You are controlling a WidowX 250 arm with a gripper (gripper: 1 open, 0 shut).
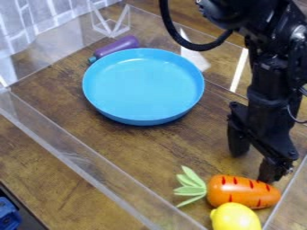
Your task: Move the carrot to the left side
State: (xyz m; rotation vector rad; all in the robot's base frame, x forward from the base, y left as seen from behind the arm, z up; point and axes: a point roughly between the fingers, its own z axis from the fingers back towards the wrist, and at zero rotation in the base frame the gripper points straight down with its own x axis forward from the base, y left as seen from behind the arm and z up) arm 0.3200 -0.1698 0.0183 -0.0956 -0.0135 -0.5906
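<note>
The carrot [243,191], orange with dark grooves and a light green leafy top, lies on the wooden table near the front right corner, leaves pointing left. My gripper [260,156] hangs straight down just behind it, open, with nothing between its black fingers [241,140]. The lower fingertip comes close to the carrot's right end; I cannot tell whether it touches.
A yellow lemon [235,218] lies right in front of the carrot at the frame's bottom edge. A large blue plate [144,85] takes up the middle left of the table, with a purple object [117,48] behind it. Clear plastic walls [72,148] enclose the table.
</note>
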